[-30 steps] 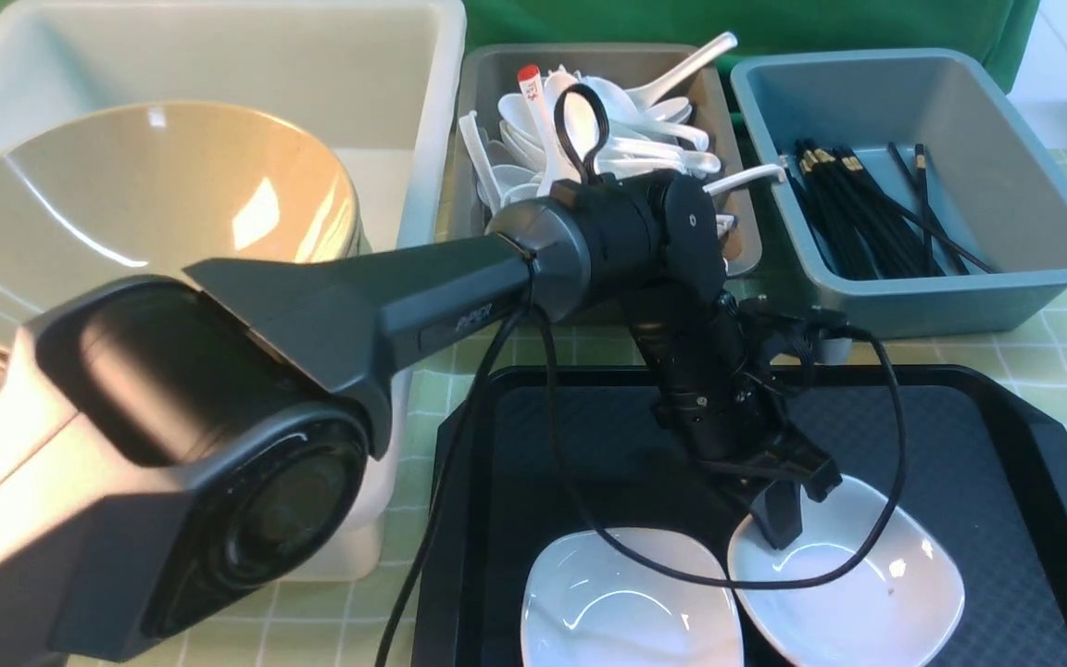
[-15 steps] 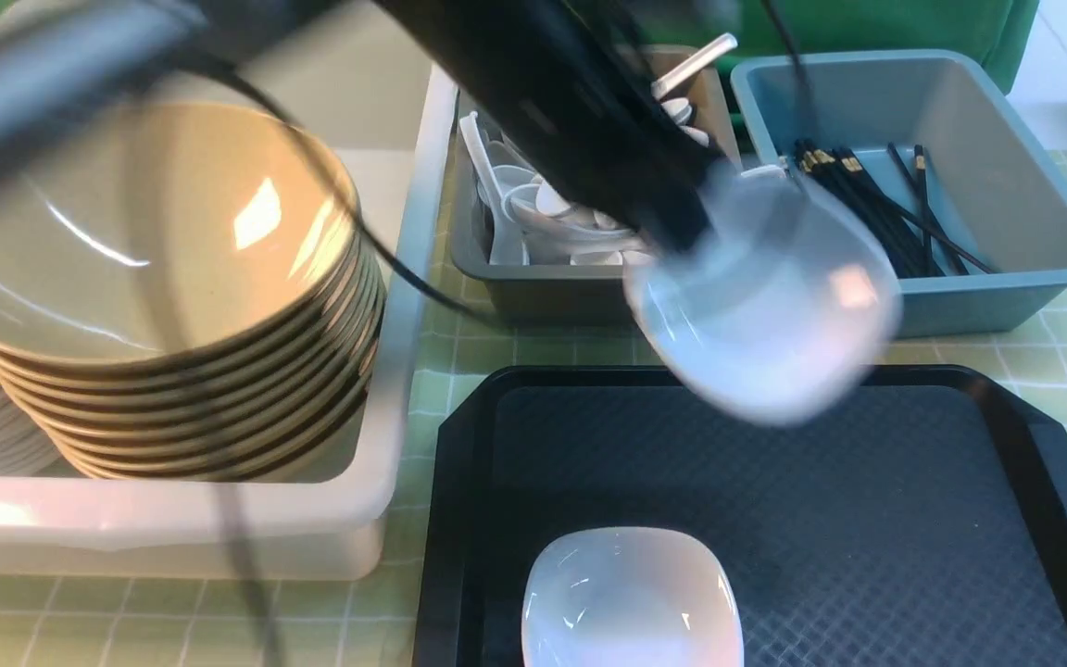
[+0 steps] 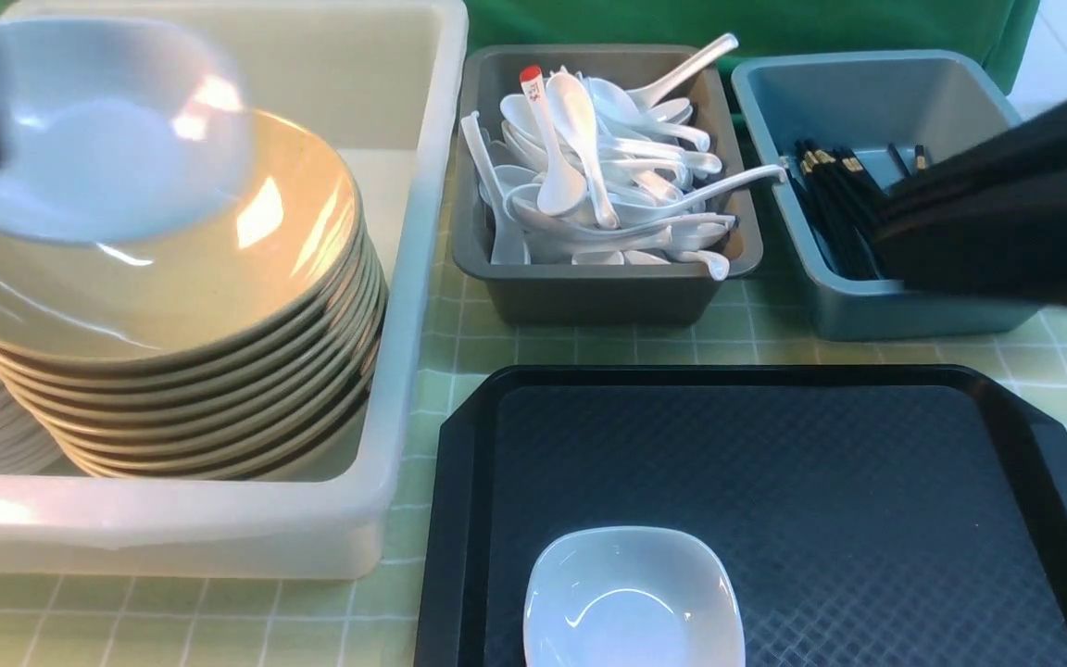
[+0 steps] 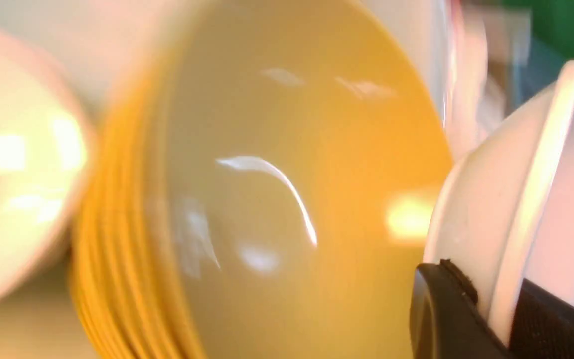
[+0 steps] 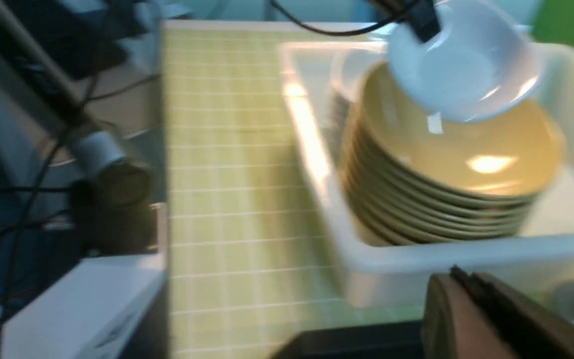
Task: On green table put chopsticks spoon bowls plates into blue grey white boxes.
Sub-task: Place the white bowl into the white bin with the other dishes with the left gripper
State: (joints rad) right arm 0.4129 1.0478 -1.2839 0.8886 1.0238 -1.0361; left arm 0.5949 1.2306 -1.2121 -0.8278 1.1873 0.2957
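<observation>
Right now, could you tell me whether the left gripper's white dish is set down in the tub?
Not yet: the left gripper clamps the white dish by its rim, in the air above the stacked tan bowls.

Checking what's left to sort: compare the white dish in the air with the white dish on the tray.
The carried dish hangs tilted over the stacked bowls, while the tray dish lies level on the black tray. The left gripper pinches the carried dish at its rim; nothing touches the tray dish. Both are small glossy white rounded-square dishes.
</observation>
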